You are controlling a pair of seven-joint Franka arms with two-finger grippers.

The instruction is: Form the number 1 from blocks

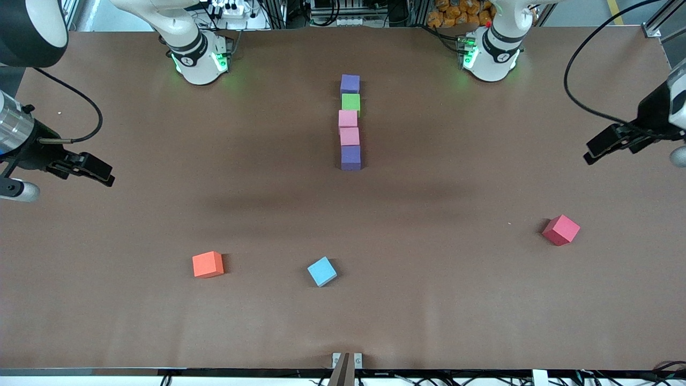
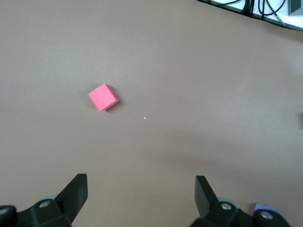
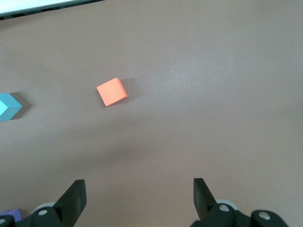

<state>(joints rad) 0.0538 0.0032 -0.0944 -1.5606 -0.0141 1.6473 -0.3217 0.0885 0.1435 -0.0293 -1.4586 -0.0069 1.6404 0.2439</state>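
The five blocks [image 1: 350,122] are lying in a touching row at the table's middle: purple, green, two pink, purple. Taking that row as the mark, the left gripper [image 2: 141,195] is hanging well apart toward its own end, jaws spread, empty; the right gripper [image 3: 139,197] is waiting likewise, spread and empty.

A robotics laboratory. Two white arm bases [image 1: 198,56] are bolted to a brown table [image 1: 429,300]; aluminium framing [image 1: 662,19], cables [image 1: 579,64] and a power strip [image 1: 236,10] line its edge.
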